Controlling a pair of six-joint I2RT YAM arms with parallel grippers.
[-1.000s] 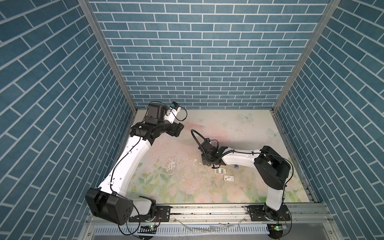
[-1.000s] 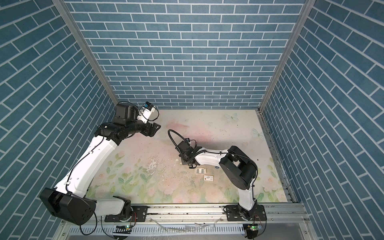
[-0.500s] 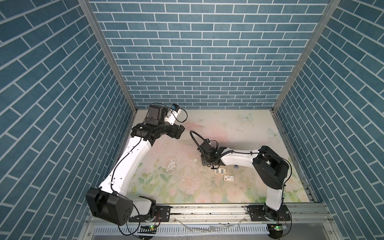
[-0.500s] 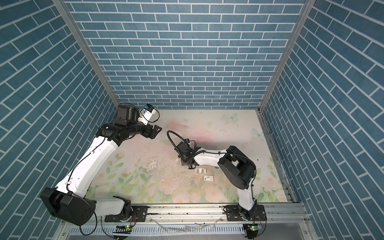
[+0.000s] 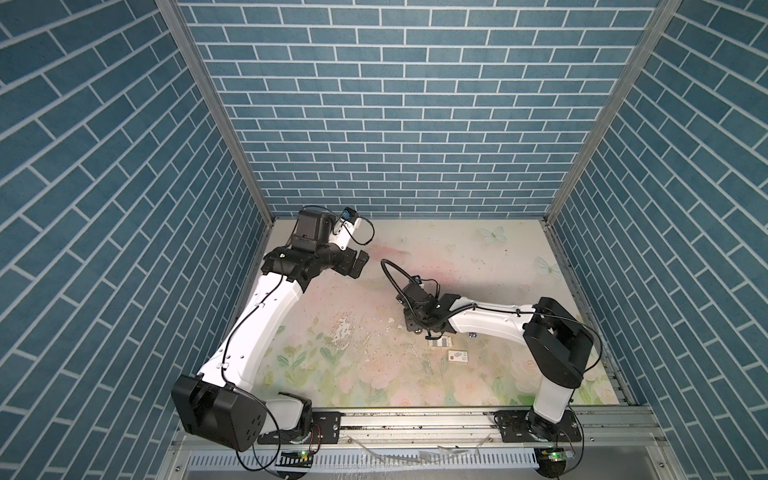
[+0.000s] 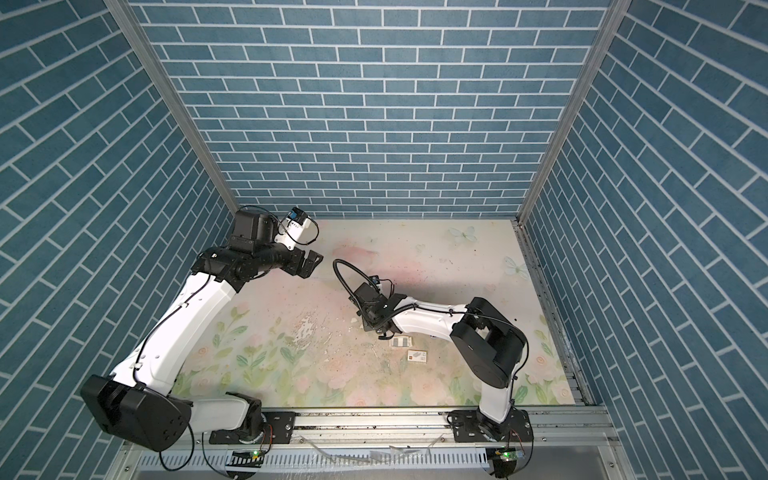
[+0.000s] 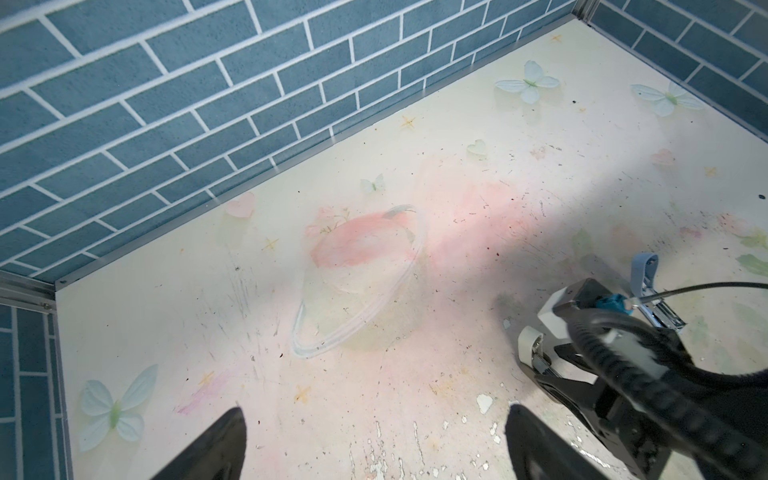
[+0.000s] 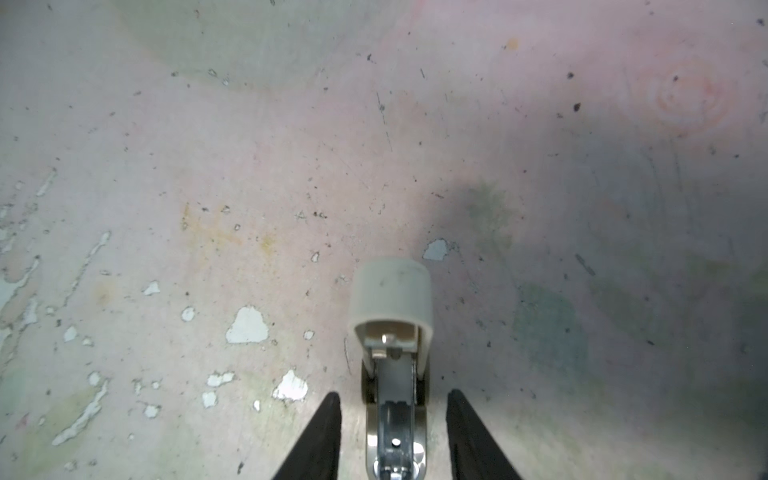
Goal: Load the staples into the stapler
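The stapler point(image 8: 390, 332) lies on the table with its white front cap away from my wrist and its metal channel bare. In the left wrist view its blue lid point(image 7: 642, 270) stands raised behind the right wrist. My right gripper point(image 8: 392, 399) is open and straddles the channel, with a gap on each side. In both top views it point(image 5: 413, 324) point(image 6: 372, 324) hides most of the stapler. The staples point(image 5: 440, 343) point(image 6: 401, 342) lie as dark strips in a small cream tray just in front of it. My left gripper point(image 5: 359, 264) point(image 6: 311, 264) point(image 7: 374, 415) hangs wide open and empty at the back left.
A small white card box point(image 5: 457, 356) point(image 6: 417, 356) with an orange mark lies beside the tray. The flower-print table top point(image 5: 374, 374) has flaked white patches near its middle. Blue brick walls close the back and both sides, and a metal rail point(image 5: 415, 419) runs along the front.
My left gripper has spread its fingers wider and drifted slightly to the right. The right arm has stayed over the stapler.
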